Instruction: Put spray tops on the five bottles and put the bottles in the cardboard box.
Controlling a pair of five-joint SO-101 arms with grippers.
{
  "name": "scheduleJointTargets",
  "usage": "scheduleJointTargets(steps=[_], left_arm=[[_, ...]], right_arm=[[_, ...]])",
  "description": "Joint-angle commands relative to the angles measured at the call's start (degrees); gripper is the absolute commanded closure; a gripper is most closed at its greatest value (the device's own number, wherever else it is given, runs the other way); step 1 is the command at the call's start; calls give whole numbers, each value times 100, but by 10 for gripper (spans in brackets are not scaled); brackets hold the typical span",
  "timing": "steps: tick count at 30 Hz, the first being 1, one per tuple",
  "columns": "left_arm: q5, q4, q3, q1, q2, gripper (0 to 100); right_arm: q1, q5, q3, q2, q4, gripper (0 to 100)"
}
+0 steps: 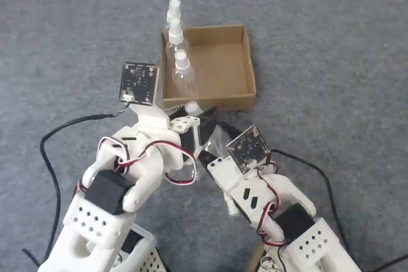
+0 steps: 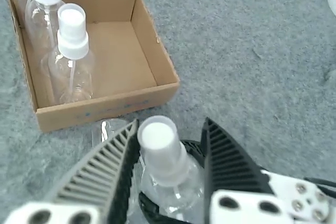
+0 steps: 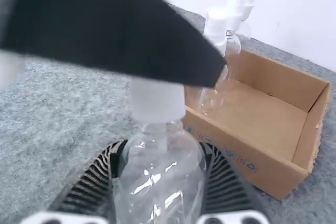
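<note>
While right gripper (image 3: 160,156) clamps the bottle (image 3: 157,187), your left gripper (image 2: 170,125) brackets its spray top (image 2: 156,141), slightly open; seat it, then load the cardboard box (image 1: 250,62).

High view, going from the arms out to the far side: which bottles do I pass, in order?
The held bottle, short of the cardboard box → nearest boxed bottle → second bottle → farthest bottle at the box's far corner.
</note>
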Motion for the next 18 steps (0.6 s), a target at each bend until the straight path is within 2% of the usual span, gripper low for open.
scheduleJointTargets(steps=[1,10,18], left_arm=[[-44,185,-593,-26,-167,823],[-53,141,-602,-62,-176,827],[-9,158,-936,-949,-176,827]], right_arm=[[84,123,-123,-154,-31,992],[84,334,-123,-154,-31,992],[92,360,-114,-127,-22,992]])
